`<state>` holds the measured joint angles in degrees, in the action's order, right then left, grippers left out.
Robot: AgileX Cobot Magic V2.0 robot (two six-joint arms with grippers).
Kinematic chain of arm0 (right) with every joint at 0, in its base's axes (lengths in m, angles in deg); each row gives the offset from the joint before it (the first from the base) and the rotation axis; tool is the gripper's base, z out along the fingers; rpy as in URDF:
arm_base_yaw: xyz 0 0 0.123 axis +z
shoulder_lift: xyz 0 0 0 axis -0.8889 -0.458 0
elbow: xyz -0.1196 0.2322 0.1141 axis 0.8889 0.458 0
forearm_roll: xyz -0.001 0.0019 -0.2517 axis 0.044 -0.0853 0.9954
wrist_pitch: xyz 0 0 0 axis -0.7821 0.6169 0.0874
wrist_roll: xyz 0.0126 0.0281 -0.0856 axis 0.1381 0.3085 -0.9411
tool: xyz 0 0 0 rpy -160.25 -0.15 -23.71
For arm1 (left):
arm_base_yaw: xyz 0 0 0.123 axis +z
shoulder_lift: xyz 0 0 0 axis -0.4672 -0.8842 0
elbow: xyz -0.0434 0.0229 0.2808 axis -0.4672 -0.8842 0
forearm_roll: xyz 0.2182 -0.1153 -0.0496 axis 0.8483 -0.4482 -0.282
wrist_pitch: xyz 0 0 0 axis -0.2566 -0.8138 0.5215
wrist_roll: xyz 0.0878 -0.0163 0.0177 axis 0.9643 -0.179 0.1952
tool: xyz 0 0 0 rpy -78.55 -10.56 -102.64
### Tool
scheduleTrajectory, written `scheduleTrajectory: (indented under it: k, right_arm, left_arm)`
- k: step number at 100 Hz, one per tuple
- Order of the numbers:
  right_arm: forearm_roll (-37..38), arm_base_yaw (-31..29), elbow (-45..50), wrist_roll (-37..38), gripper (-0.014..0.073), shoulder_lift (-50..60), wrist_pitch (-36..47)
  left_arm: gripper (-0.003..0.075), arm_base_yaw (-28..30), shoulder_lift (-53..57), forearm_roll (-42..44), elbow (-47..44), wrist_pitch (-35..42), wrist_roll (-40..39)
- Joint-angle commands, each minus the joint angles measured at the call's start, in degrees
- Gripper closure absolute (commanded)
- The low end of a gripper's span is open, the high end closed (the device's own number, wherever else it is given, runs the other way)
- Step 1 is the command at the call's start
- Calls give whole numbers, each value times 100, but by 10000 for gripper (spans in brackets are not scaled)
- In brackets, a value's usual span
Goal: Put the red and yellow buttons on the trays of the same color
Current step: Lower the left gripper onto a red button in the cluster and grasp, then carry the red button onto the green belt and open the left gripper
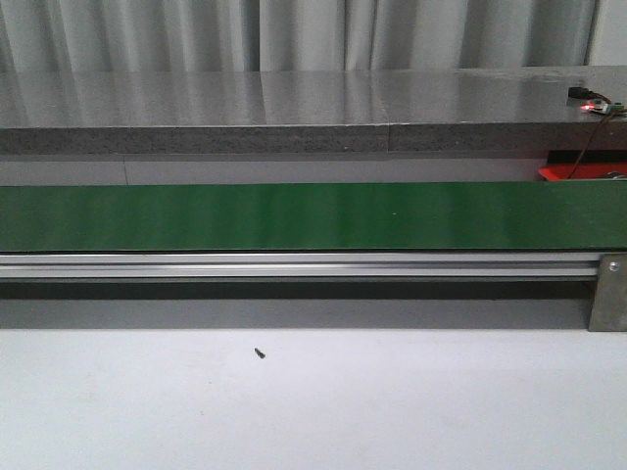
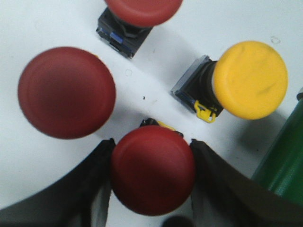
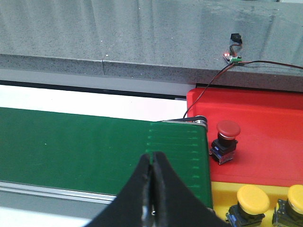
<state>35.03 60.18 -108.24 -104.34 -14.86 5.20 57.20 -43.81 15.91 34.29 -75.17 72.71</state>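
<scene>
In the left wrist view my left gripper has its two black fingers pressed against both sides of a red button standing on the white table. Around it stand a larger-looking red button, a third red button and a yellow button. In the right wrist view my right gripper is shut and empty over the green belt. Beyond the belt's end a red tray holds one red button. A yellow tray holds two yellow buttons. Neither gripper shows in the front view.
The green conveyor belt spans the front view, with an aluminium rail in front and a grey ledge behind. The red tray's corner shows at far right. A small black screw lies on the white table. A wired sensor sits on the ledge.
</scene>
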Motion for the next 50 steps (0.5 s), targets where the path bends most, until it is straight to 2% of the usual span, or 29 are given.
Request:
scheduleTrajectory:
  k: [1, 31, 50]
  right_arm:
    - [-66, 0, -145, -42, 652, -1, 334]
    - [-66, 0, -145, -42, 652, -1, 334]
    - [-66, 0, -145, -42, 652, -1, 334]
  left_arm:
    - [496, 23, 469, -117, 180, 164, -26]
    - [496, -4, 1345, 143, 180, -384, 90]
    - [496, -347, 1925, 156, 109, -440, 132]
